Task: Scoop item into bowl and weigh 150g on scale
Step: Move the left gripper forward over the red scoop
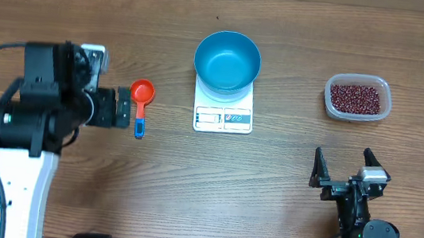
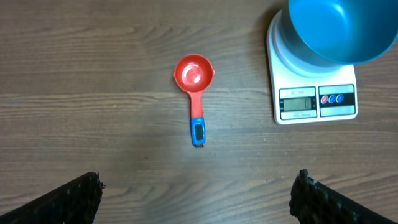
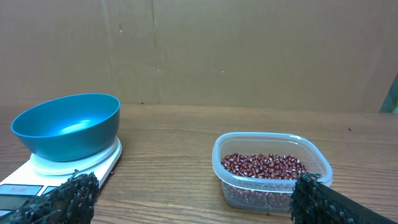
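Both wide, nothing held: left pincer (image 1: 122,112) beside the red-orange scoop (image 1: 142,95), right pincer (image 1: 342,167) low over the bench (image 1: 265,213), facing the tub. Blue bowl (image 1: 227,59) sits on the white scale (image 1: 223,119). Beans (image 1: 354,97) in clear tub (image 1: 330,107), well right of the scale.

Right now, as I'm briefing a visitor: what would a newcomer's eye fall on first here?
The bright blue bowl sitting on the white scale at the middle of the table stands out first. Then the red-orange scoop lying empty to its left, near the open left gripper, and the clear tub of dark red beans to its right.
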